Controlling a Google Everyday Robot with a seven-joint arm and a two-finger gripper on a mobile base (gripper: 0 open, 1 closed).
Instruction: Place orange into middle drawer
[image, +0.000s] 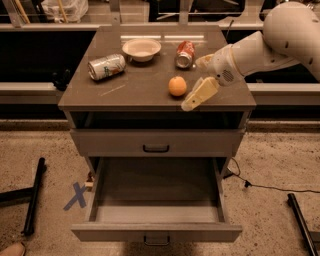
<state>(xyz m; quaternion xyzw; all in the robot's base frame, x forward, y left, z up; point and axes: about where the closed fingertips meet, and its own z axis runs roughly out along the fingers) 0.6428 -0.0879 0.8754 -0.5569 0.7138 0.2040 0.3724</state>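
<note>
The orange (177, 86) sits on the cabinet top, right of centre near the front edge. My gripper (193, 82) hovers just right of the orange, open, with one cream finger (200, 93) slanting down over the front edge and the other up near the red can. It holds nothing. The middle drawer (156, 232) is pulled out below, with nothing lying in it.
On the cabinet top (135, 87) lie a tipped silver-green can (106, 66), a white bowl (141, 49) and a red soda can (185, 53). The upper drawer front (156, 142) is shut. A blue X (76, 195) and dark bars mark the floor.
</note>
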